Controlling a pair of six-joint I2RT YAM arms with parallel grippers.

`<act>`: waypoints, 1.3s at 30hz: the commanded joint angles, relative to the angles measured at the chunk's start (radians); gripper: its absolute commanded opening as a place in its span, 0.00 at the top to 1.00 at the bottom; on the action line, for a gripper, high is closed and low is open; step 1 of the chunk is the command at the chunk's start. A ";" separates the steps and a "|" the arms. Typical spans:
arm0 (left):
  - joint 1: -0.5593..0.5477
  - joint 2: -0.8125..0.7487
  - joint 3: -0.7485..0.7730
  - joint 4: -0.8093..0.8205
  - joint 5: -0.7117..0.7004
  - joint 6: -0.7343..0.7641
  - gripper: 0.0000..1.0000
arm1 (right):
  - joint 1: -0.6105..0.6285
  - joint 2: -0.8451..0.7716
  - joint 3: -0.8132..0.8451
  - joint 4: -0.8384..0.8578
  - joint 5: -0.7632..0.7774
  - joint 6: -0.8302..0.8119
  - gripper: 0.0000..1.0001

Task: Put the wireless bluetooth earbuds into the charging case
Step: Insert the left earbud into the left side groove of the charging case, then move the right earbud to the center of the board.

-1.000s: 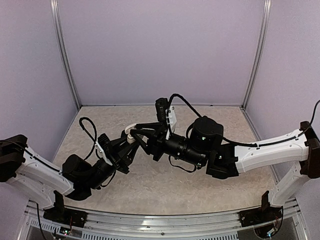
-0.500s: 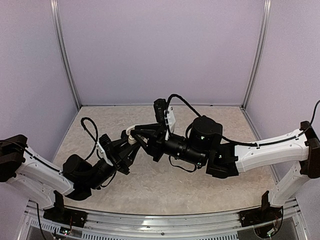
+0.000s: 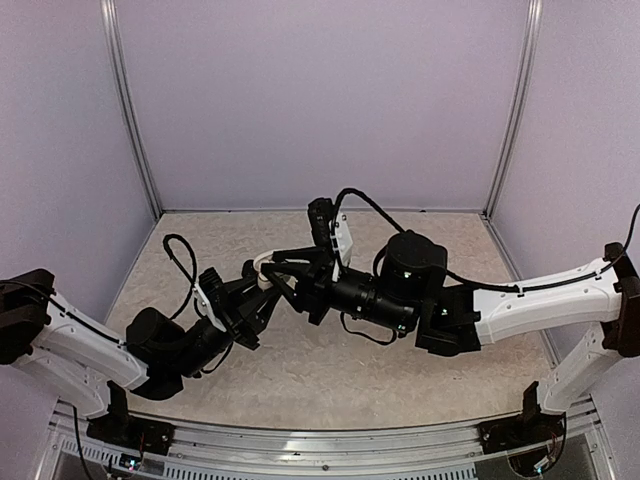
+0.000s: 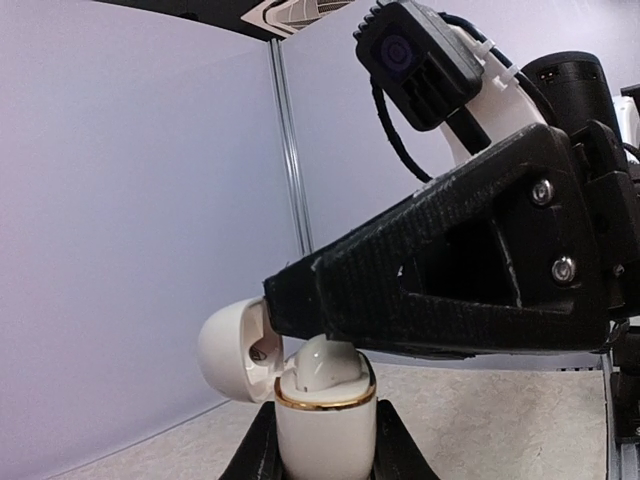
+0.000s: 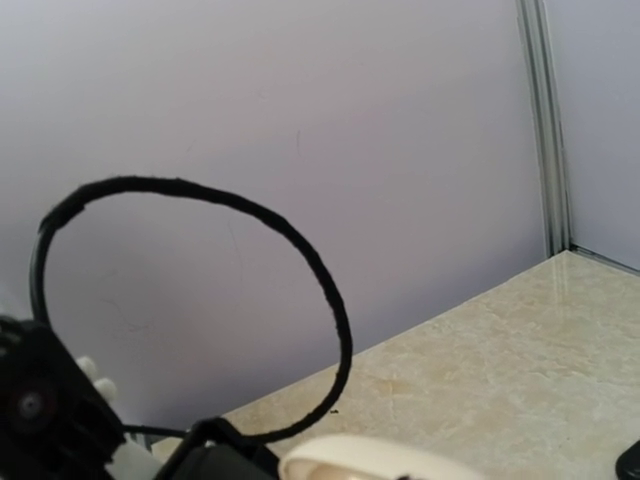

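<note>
My left gripper [image 4: 325,445] is shut on the white, gold-rimmed charging case [image 4: 325,425] and holds it upright above the table. The case lid [image 4: 232,350] hangs open to the left. One white earbud [image 4: 322,365] sits in the case's top, its rounded end sticking up. A black finger [image 4: 420,290] of my right gripper lies across the earbud from the right, its tip touching it. In the top view the right gripper [image 3: 275,268] meets the left gripper [image 3: 255,292] at the case [image 3: 263,262]. The right wrist view shows only the lid's rim [image 5: 380,458].
Both arms cross the middle of the beige table [image 3: 400,370], inside purple walls with a metal corner post [image 4: 290,150]. A black cable loop [image 5: 320,280] of the left arm curves close in front of the right wrist camera.
The right gripper has stayed put over the case. The left arm and the case have stayed where they were.
</note>
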 commanded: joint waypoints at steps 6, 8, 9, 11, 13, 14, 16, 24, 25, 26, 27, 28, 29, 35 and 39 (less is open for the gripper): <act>0.020 -0.053 0.007 0.041 0.101 -0.048 1.00 | 0.005 -0.122 -0.067 -0.078 -0.018 -0.096 0.51; 0.026 -0.060 -0.001 0.031 0.115 -0.060 1.00 | 0.005 -0.159 -0.086 -0.078 -0.013 -0.127 0.44; 0.029 -0.068 -0.003 0.026 0.124 -0.064 1.00 | 0.005 -0.177 -0.093 -0.079 -0.010 -0.147 0.40; 0.031 -0.079 -0.007 0.008 0.142 -0.066 1.00 | 0.004 -0.214 -0.114 -0.083 0.011 -0.193 0.32; 0.033 -0.093 -0.011 -0.015 0.157 -0.066 1.00 | 0.000 -0.259 -0.129 -0.100 0.037 -0.231 0.22; 0.033 -0.099 -0.014 -0.021 0.164 -0.066 1.00 | -0.001 -0.271 -0.136 -0.112 0.047 -0.253 0.17; 0.037 -0.112 -0.015 -0.048 0.175 -0.068 1.00 | -0.012 -0.311 -0.144 -0.156 0.084 -0.274 0.09; 0.042 -0.155 -0.036 -0.115 0.193 -0.083 1.00 | -0.242 -0.391 -0.097 -0.589 -0.027 -0.103 0.03; 0.043 -0.157 -0.038 -0.118 0.194 -0.086 1.00 | -0.270 -0.401 -0.104 -0.635 -0.015 -0.087 0.04; 0.043 -0.158 -0.040 -0.121 0.194 -0.088 1.00 | -0.300 -0.412 -0.113 -0.671 -0.005 -0.069 0.05; 0.045 -0.160 -0.040 -0.125 0.194 -0.089 1.00 | -0.333 -0.421 -0.126 -0.697 -0.006 -0.044 0.07; 0.045 -0.162 -0.040 -0.128 0.193 -0.091 1.00 | -0.374 -0.431 -0.147 -0.716 -0.012 -0.016 0.10; 0.046 -0.161 -0.040 -0.128 0.194 -0.092 1.00 | -0.428 -0.437 -0.175 -0.723 -0.028 0.019 0.12; 0.048 -0.153 -0.039 -0.119 0.196 -0.097 1.00 | -0.567 -0.382 -0.292 -0.737 -0.105 0.158 0.25; 0.049 -0.149 -0.040 -0.117 0.196 -0.101 1.00 | -0.602 -0.276 -0.318 -0.728 -0.101 0.193 0.27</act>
